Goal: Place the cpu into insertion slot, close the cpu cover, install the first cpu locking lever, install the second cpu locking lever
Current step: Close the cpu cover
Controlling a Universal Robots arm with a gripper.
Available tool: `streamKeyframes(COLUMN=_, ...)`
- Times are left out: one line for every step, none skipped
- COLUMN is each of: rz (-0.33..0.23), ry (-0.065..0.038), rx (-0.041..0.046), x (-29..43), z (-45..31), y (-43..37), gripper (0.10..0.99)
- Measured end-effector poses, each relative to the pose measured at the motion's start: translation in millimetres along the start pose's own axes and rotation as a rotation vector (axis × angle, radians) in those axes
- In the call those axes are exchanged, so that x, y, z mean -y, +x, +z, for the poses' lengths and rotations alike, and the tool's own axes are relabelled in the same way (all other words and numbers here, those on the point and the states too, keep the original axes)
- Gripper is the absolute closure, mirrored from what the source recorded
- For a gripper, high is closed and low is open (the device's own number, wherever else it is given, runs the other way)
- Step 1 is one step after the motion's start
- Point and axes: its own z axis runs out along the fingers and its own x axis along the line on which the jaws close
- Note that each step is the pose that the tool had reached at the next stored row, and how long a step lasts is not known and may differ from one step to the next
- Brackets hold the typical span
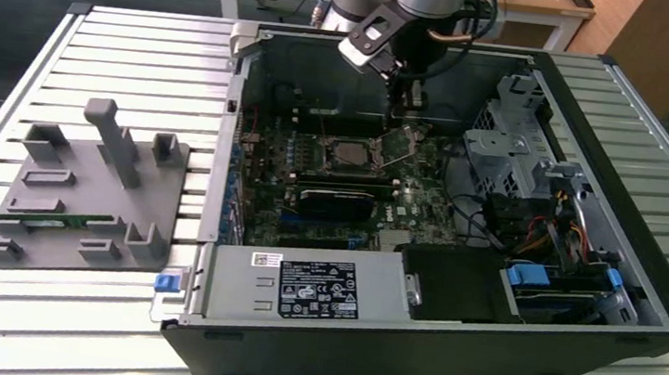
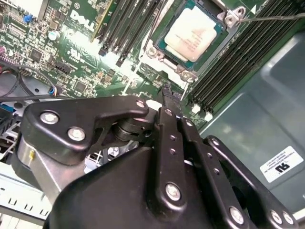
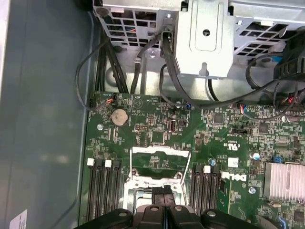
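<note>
Closest in the second wrist view, the black metal two-fingered pincer (image 2: 169,95) has its fingers brought together into one narrow tip, with nothing visible between them. The tip points down at the green circuit board.

Just beyond the tip stands the cpu cover (image 3: 159,151), a thin silver square frame with a cut-out middle. It is raised on its hinge rather than lying flat. In the first wrist view the tip sits at the frame's near edge; whether it touches cannot be told.

Past the cover lies the cpu (image 2: 193,31), a flat square chip with a pale silvery-tan face. It is already seated flat in the insertion slot (image 1: 324,153), a small square socket with a silver rim. A thin silver wire lever (image 2: 271,18) runs off beside it, unlatched.

In the exterior view the raised cover is on the exterior view's right of the slot, with the pincer directly above it. Around them is the open black tower case (image 1: 416,364) on a slatted metal worktop (image 1: 138,45).
</note>
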Motion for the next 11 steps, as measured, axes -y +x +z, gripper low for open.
streamKeyframes(rz=0.0, ry=0.0, rx=0.0001, x=-0.5, z=0.1, y=0.0, gripper=0.98)
streamKeyframes(rz=0.0, ry=0.0, rx=-0.0001, x=-1.2, z=0.4, y=-0.1, gripper=0.98)
streamKeyframes(rz=0.0, ry=0.0, rx=-0.0001, x=-1.8, z=0.6, y=-0.1, gripper=0.98)
streamKeyframes(rz=0.0, ry=0.0, rx=-0.0002, x=-2.4, z=0.9, y=-0.1, gripper=0.98)
streamKeyframes(rz=0.0, ry=0.0, rx=-0.0001, x=-3.1, z=1.0, y=-0.2, gripper=0.98)
streamKeyframes(rz=0.0, ry=0.0, rx=-0.0001, x=-4.0, z=1.2, y=-0.2, gripper=0.98)
streamKeyframes(rz=0.0, ry=0.0, rx=-0.0002, x=-5.4, z=1.4, y=-0.3, gripper=0.98)
streamKeyframes(rz=0.0, ry=0.0, rx=-0.0003, x=-6.9, z=1.7, y=-0.4, gripper=0.98)
streamKeyframes(rz=0.0, ry=0.0, rx=-0.0003, x=-7.8, z=2.1, y=-0.4, gripper=0.98)
streamKeyframes(rz=0.0, ry=0.0, rx=-0.0002, x=-8.7, z=2.4, y=-0.4, gripper=0.98)
streamKeyframes(rz=0.0, ry=0.0, rx=-0.0002, x=-10.0, z=2.9, y=-0.5, gripper=0.98)
